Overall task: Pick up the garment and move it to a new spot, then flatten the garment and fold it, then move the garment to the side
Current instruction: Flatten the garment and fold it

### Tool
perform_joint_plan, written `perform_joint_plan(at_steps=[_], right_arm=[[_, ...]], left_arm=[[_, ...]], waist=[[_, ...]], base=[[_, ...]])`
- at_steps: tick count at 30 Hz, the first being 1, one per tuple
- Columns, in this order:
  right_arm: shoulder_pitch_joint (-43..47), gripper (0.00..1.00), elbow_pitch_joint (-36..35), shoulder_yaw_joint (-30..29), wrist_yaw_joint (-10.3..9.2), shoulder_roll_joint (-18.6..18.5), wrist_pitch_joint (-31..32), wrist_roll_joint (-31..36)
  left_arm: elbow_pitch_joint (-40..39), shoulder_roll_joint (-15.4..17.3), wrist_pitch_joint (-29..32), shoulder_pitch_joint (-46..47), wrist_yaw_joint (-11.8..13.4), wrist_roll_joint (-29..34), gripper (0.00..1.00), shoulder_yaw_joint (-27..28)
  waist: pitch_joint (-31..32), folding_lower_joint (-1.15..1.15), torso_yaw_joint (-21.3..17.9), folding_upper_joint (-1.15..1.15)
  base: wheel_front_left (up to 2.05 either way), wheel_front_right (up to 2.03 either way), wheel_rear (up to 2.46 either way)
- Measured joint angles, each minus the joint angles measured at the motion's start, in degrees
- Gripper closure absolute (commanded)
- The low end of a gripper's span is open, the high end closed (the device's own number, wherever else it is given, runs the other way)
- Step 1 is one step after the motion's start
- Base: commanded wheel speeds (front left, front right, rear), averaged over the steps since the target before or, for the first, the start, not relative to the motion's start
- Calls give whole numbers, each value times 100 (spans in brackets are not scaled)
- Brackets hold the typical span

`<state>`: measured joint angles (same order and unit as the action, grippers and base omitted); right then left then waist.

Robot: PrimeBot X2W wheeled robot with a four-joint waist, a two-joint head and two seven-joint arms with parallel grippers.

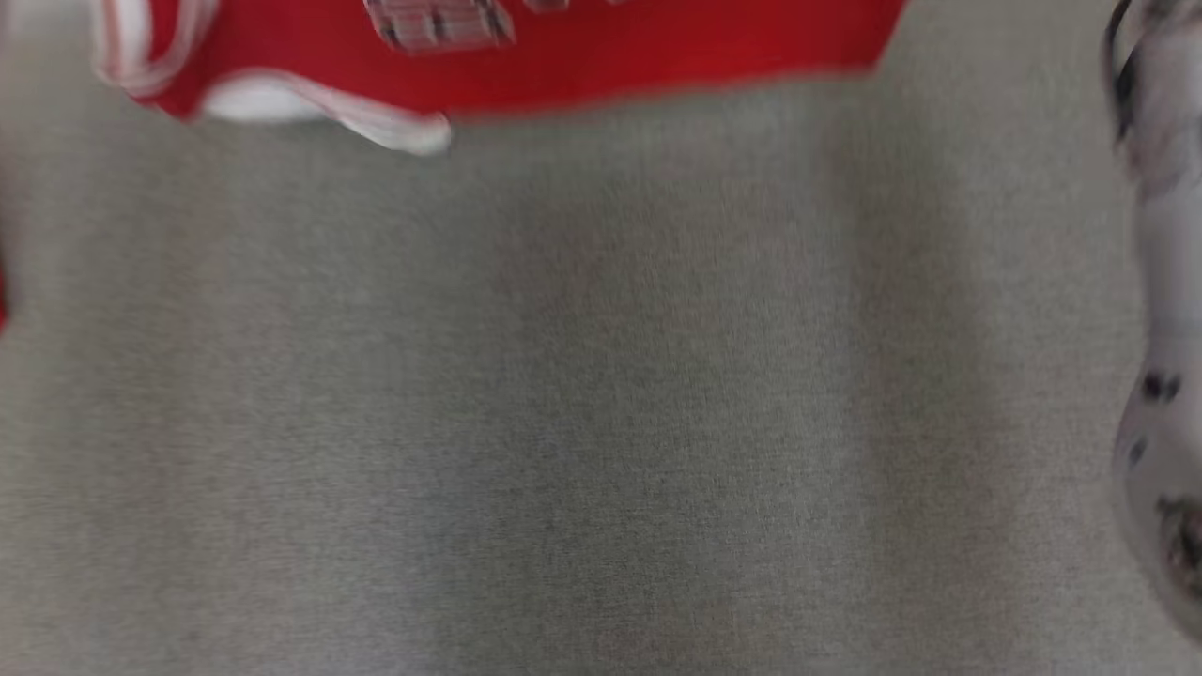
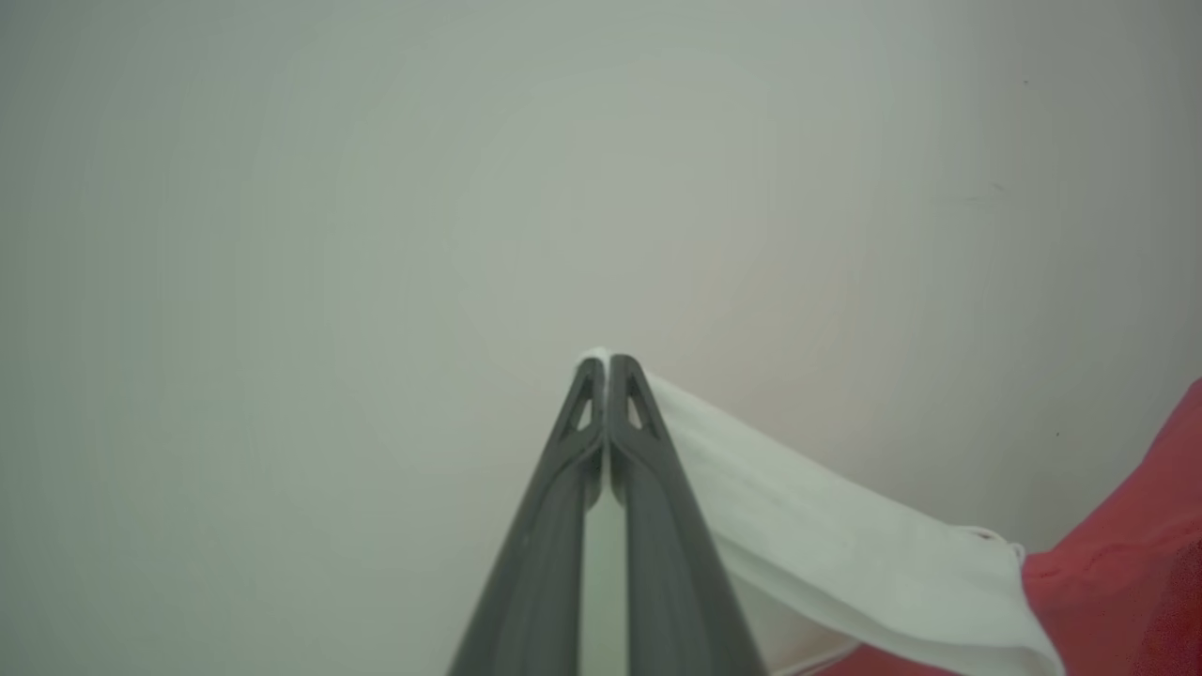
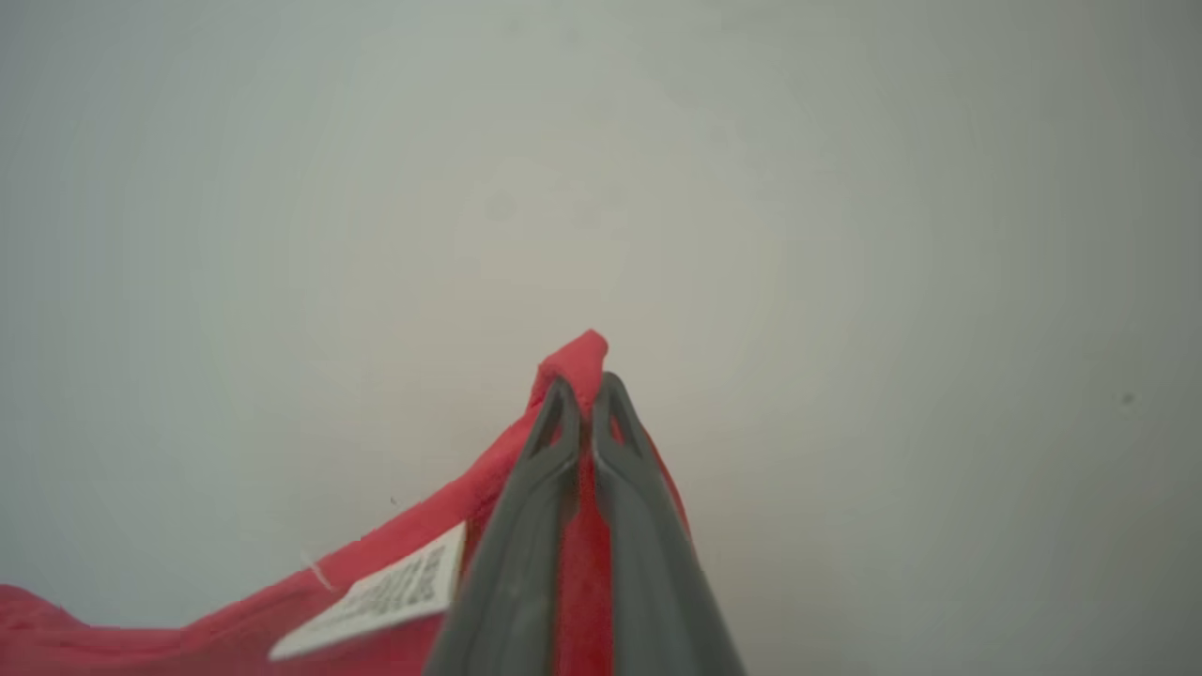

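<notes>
The garment, a bright red jersey with white striped trim, hangs across the top of the blurred head view above a grey surface. In the left wrist view my left gripper is shut on a white panel of the garment, which trails off to the lower right into red cloth. In the right wrist view my right gripper is shut on a red corner of the garment; a small white tag lies on the cloth to the left of the fingers.
A grey fabric-like surface spreads below the garment in the head view. A pale robot forearm runs down that view's right edge. Both wrist views look onto a plain pale grey surface.
</notes>
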<state>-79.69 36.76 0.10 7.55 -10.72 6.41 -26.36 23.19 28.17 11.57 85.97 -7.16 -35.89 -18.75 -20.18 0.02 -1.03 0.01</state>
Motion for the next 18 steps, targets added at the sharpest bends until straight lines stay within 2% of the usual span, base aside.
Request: perform_joint_plan(at_steps=[5,9,13,18], right_arm=[[-1514,100,777,-466,0,190,15,27],[-2234,100,1229,-655,-1,266,-65,314],[-2802,100,1650,-787,0,241,-174,599],[-2994,100,1942,-829,-1,169,-311,694]], left_arm=[[727,-171,-209,1638,-25,73,100,-427],[1290,-300,-472,2463,-37,56,100,-731],[1763,-377,-791,3043,-36,12,100,-981],[2074,-400,-999,3333,-37,-83,100,-1313]], waist=[[-643,0,-169,0],[-1072,0,-295,0],[-1406,-1,-403,0],[-1639,-1,-488,0]], base=[[0,0,0],[0,0,0],[0,0,0],[0,0,0]])
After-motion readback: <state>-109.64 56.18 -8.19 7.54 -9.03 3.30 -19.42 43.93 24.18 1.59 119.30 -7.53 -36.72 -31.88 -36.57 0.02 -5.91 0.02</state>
